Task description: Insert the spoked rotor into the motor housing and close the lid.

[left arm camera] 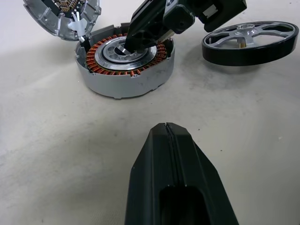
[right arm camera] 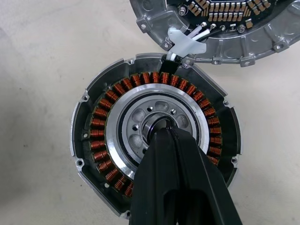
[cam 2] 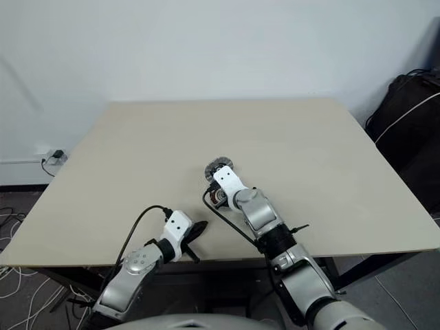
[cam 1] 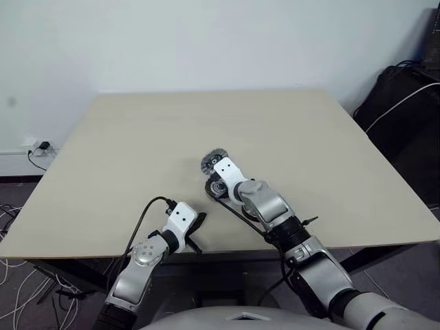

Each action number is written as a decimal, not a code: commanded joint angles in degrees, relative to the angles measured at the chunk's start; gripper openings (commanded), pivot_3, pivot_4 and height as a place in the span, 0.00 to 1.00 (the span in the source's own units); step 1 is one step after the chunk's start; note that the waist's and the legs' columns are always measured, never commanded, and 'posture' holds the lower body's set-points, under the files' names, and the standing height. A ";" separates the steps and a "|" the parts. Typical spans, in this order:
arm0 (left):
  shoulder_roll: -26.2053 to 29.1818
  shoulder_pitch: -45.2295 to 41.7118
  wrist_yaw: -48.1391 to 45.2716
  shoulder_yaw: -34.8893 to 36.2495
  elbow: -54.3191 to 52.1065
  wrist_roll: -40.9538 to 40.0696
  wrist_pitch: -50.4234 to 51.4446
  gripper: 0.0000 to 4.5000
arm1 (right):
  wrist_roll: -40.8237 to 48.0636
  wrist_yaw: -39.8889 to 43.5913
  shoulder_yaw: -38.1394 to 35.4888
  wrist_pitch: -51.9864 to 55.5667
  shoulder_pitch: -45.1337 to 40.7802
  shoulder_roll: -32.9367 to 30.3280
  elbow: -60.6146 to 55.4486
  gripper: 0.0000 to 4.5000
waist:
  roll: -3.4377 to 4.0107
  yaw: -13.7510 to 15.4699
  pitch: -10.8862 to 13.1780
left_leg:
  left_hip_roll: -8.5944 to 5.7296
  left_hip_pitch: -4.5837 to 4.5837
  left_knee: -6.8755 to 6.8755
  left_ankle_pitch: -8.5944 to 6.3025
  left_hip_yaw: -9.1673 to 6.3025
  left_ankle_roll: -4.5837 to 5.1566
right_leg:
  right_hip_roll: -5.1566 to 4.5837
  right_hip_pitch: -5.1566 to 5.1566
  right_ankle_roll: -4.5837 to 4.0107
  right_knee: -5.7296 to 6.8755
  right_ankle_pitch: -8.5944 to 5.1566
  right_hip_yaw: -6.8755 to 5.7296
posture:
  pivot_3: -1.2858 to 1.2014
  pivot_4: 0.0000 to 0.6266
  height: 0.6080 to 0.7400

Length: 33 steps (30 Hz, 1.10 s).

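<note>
The motor housing (right arm camera: pixel 93 131), a round silver cup with a ring of copper windings, sits on the beige table (cam 1: pixel 137 137). My right gripper (right arm camera: pixel 164 127) is shut with nothing held, and its tip rests at the housing's central hub. The lid (right arm camera: pixel 220 23) leans open at the housing's far edge, joined to it by white wires, its ribbed inner face showing. The spoked rotor (left arm camera: pixel 251 42), silver spokes in a black rim, lies flat on the table beside the housing. My left gripper (left arm camera: pixel 166 133) is shut and empty, near the table's front edge, short of the housing.
The table's front edge (cam 1: pixel 103 253) runs just below my left gripper (cam 1: pixel 199 225). A black bag with a white cable (cam 1: pixel 405 103) stands off the table's right side. Cables and a wall socket (cam 1: pixel 38 148) are on the left.
</note>
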 commanded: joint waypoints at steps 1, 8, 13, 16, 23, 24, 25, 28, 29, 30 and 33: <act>-0.44 -0.99 0.28 -0.12 -2.19 -0.52 0.00 0.00 | -0.95 0.25 -0.17 0.51 -0.60 -1.26 -2.90 0.01 | 0.02 0.01 -0.01 | 0.00 0.00 0.00 0.00 0.00 0.00 | 0.00 0.00 0.00 0.00 0.00 0.00 | 0.52 0.00 1.00; -0.53 -1.44 0.24 -0.64 -2.10 -0.42 0.55 0.00 | -1.02 0.27 0.08 -0.18 0.32 -0.88 -4.85 0.01 | 0.04 -0.08 -0.01 | 0.01 0.00 -0.01 0.01 -0.01 -0.01 | 0.02 -0.02 0.00 0.00 0.00 0.00 | 0.52 0.00 1.00; -0.58 -1.71 0.10 -0.86 -2.24 -0.48 0.89 0.00 | -1.33 0.23 1.04 -1.07 0.73 0.17 -4.40 0.01 | 0.04 -0.10 -0.01 | 0.02 0.00 -0.02 0.01 -0.02 -0.02 | 0.02 -0.03 -0.01 0.01 0.00 0.00 | 0.52 0.00 1.00; -0.60 -1.70 0.06 -0.85 -2.41 -0.55 1.04 0.00 | -1.48 0.36 1.37 -2.74 0.76 0.68 -3.58 0.01 | 0.04 -0.17 -0.01 | 0.02 0.00 -0.02 0.01 -0.01 -0.02 | 0.03 -0.03 -0.01 0.01 0.00 0.01 | 0.52 0.00 1.00; -0.64 -0.80 0.33 -0.79 -3.15 -0.63 1.38 0.00 | -1.16 1.37 1.71 -5.74 1.05 1.83 -3.97 0.01 | 0.05 -0.15 0.00 | 0.02 0.00 -0.05 0.02 -0.03 -0.04 | 0.05 -0.04 -0.02 0.02 -0.01 0.01 | 0.52 0.00 1.00; -0.65 -0.75 0.39 -0.76 -3.21 -0.64 1.44 0.00 | -1.13 1.47 1.77 -5.79 1.06 1.89 -4.09 0.01 | 0.05 -0.11 -0.01 | 0.02 -0.01 -0.05 0.02 -0.03 -0.04 | 0.05 -0.04 -0.02 0.01 -0.01 0.01 | 0.52 0.00 1.00; -0.63 -0.69 0.41 -0.72 -3.27 -0.66 1.48 0.00 | -1.13 1.49 1.85 -5.87 1.04 1.94 -4.04 0.01 | 0.05 -0.11 0.00 | 0.02 -0.01 -0.05 0.02 -0.03 -0.04 | 0.04 -0.04 -0.02 0.01 -0.01 0.01 | 0.52 0.00 1.00; -0.59 -0.60 0.47 -0.68 -3.41 -0.67 1.62 0.00 | -1.19 1.56 2.02 -6.38 1.03 2.05 -3.55 0.01 | 0.05 -0.12 0.00 | 0.02 0.00 -0.05 0.02 -0.04 -0.04 | 0.05 -0.04 -0.02 0.02 -0.01 0.01 | 0.52 0.00 1.00; -0.59 -0.59 0.49 -0.67 -3.44 -0.68 1.67 0.00 | -1.20 1.64 2.07 -6.55 1.05 2.07 -3.47 0.01 | 0.05 -0.12 0.00 | 0.02 0.00 -0.05 0.03 -0.04 -0.04 | 0.06 -0.04 -0.02 0.02 -0.01 0.01 | 0.52 0.00 1.00; -0.56 -0.58 0.49 -0.68 -3.47 -0.65 1.71 0.00 | -1.21 1.67 2.05 -6.71 1.09 2.09 -3.44 0.01 | 0.05 -0.12 0.00 | 0.03 0.00 -0.05 0.03 -0.04 -0.05 | 0.06 -0.04 -0.02 0.02 -0.01 0.01 | 0.52 0.00 1.00; -0.50 -0.59 0.43 -0.67 -3.51 -0.69 1.72 0.00 | -1.50 0.94 1.54 -7.39 1.23 2.03 -3.43 0.01 | 0.05 -0.12 0.00 | 0.02 0.00 -0.05 0.03 -0.04 -0.05 | 0.05 -0.04 -0.02 0.02 -0.01 0.01 | 0.52 0.00 1.00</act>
